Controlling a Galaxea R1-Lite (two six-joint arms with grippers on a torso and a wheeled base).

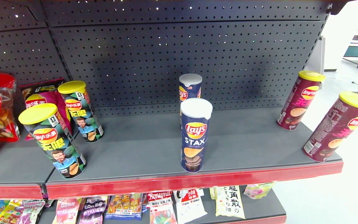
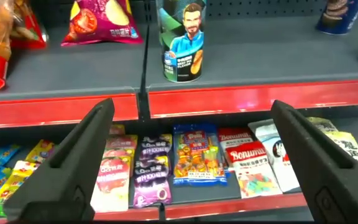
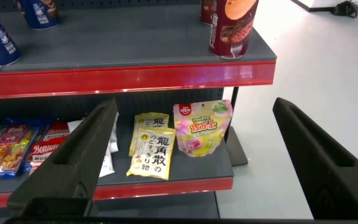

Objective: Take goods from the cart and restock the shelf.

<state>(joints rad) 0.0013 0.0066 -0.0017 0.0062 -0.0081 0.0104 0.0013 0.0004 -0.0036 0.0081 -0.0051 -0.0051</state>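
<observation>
Item: shelf, grey deck with a red lip along the front and pegboard behind. Stock standing upright on it: two green cans at the left, one behind the other; two blue cans in file at the centre, the front one near the lip; two maroon cans at the right, the nearer one at the shelf's end corner. Left tool: fingers spread wide, nothing held, facing the lip below the front green can. Right tool: likewise spread and empty, facing the lip near the shelf's right end. Handling, as judged: the cans look light, stiff in the wall yet crushable, smooth-wrapped and so slippery, tall and apt to tip; best taken across the mid-body, below the lid, with modest squeeze. Open room: bare deck between green and blue, and between blue and maroon, deep to the pegboard. Hazards: the lip on entry; the corner can beside the drop. Lower shelf: bags stood leaning back.
</observation>
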